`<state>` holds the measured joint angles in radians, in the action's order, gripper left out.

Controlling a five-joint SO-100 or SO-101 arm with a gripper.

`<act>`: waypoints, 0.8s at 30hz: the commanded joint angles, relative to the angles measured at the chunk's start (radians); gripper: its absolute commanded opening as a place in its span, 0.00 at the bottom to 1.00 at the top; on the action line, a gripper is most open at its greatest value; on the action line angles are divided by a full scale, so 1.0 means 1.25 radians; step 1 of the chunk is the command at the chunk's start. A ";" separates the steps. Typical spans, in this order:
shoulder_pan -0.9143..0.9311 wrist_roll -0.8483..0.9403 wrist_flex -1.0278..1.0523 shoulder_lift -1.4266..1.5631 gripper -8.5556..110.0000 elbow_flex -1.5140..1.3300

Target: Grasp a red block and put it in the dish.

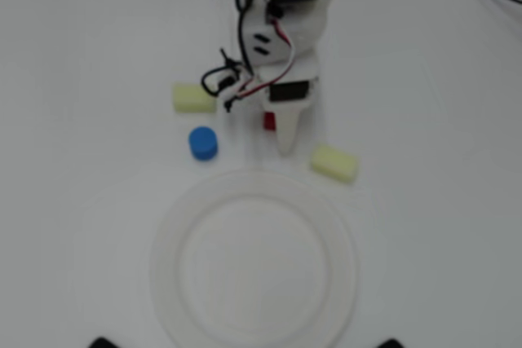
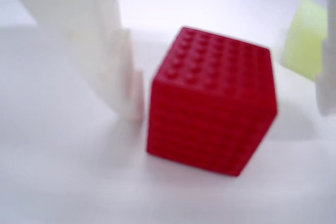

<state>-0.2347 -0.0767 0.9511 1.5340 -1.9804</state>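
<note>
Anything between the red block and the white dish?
No: in the overhead view only bare table separates the small red cube from the large white round plate; the white gripper overhangs it.

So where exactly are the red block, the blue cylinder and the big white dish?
red block (image 2: 212,100): wrist view, on its front face, between the fingers.
blue cylinder (image 1: 203,143): overhead view, on its round top.
dish (image 1: 167,238): overhead view, on the left part of its rim.
</note>
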 commanded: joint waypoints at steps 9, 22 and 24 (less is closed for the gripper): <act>0.022 0.013 -0.001 0.011 0.07 0.021; 0.098 0.227 -0.206 0.306 0.07 0.026; 0.104 0.265 -0.276 0.306 0.07 0.026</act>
<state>-0.1120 0.2086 0.7133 1.8607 -1.9773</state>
